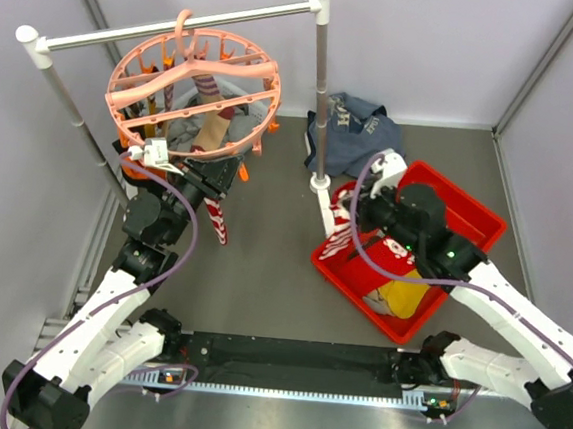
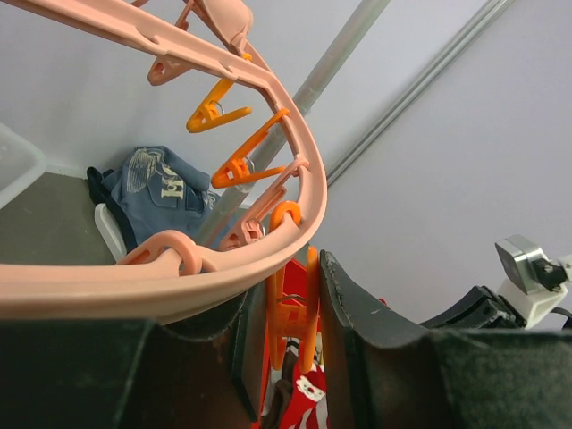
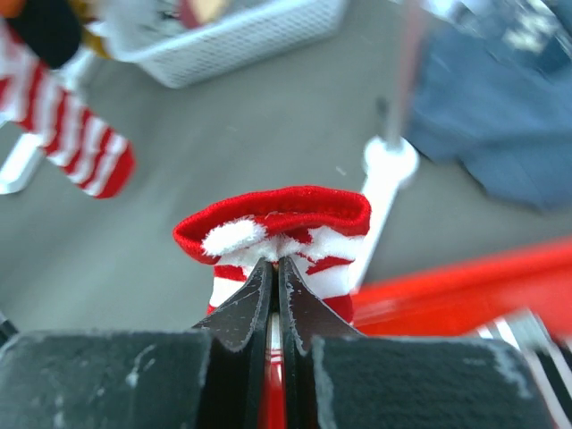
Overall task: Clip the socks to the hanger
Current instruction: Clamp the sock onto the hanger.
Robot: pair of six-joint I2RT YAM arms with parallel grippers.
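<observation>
The salmon-pink ring hanger (image 1: 115, 79) hangs by its hook from the rail, with a striped sock (image 1: 209, 87) and a tan sock (image 1: 214, 123) inside the ring. Another red-and-white striped sock (image 1: 218, 219) dangles below it. My left gripper (image 1: 185, 171) sits under the ring's near rim. In the left wrist view the rim (image 2: 268, 241) crosses just above my left gripper (image 2: 286, 331), which is shut on an orange clip peg (image 2: 295, 313). My right gripper (image 3: 275, 268) is shut on the cuff of a red-and-white striped sock (image 3: 286, 219), held above the red bin (image 1: 467, 215).
The white-and-grey rail stand (image 1: 183, 25) has its right post and base (image 1: 319, 182) beside the bin. A navy garment (image 1: 359, 131) lies behind that post. More socks, one yellow (image 1: 400, 295), lie in the bin. A white basket (image 3: 232, 36) stands at far left.
</observation>
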